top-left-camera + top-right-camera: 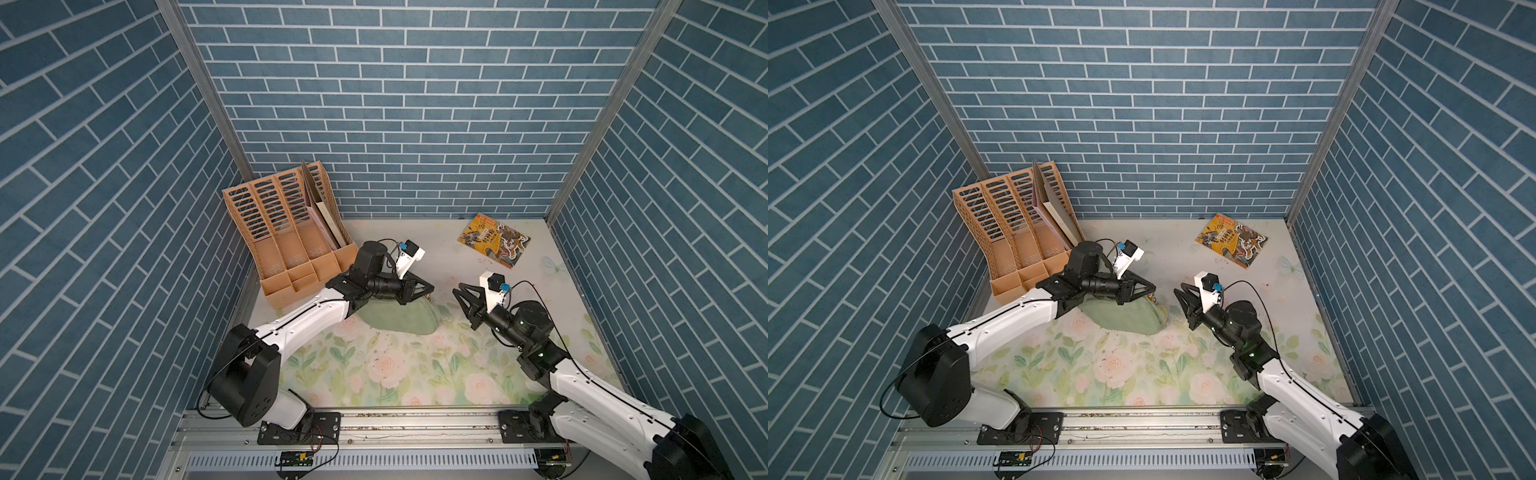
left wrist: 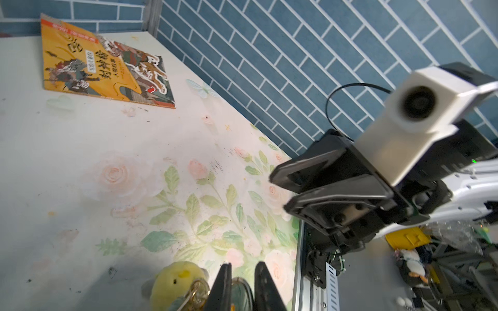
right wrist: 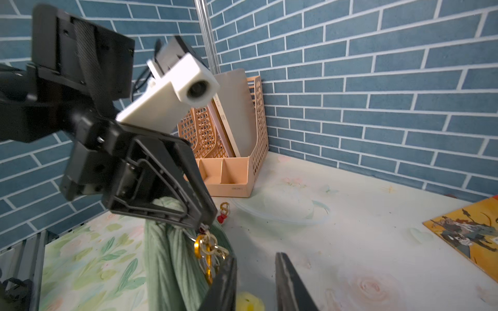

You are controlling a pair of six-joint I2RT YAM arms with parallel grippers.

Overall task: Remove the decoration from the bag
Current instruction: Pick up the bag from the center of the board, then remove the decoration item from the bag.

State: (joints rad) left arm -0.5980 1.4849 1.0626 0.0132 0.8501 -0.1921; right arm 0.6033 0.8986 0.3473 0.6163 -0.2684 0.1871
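Observation:
The sage-green bag (image 1: 399, 320) hangs over the floral mat, and the left arm covers part of it. My left gripper (image 1: 430, 287) sits at the bag's right end, shut on the green fabric and metal ring there (image 2: 242, 285). The decoration, a small yellow plush chick (image 2: 175, 282), hangs from gold clasps (image 3: 206, 250) just beside the left fingers. My right gripper (image 3: 255, 257) hovers close to the right of that end with its jaws apart and nothing between them. The chick (image 3: 249, 301) shows in the gap below.
A peach file rack (image 1: 291, 232) with a folder stands at the back left. A yellow picture book (image 1: 494, 241) lies at the back right. A small red charm with a gold ring (image 3: 222, 215) rests on the mat behind the bag. Brick-patterned walls close three sides.

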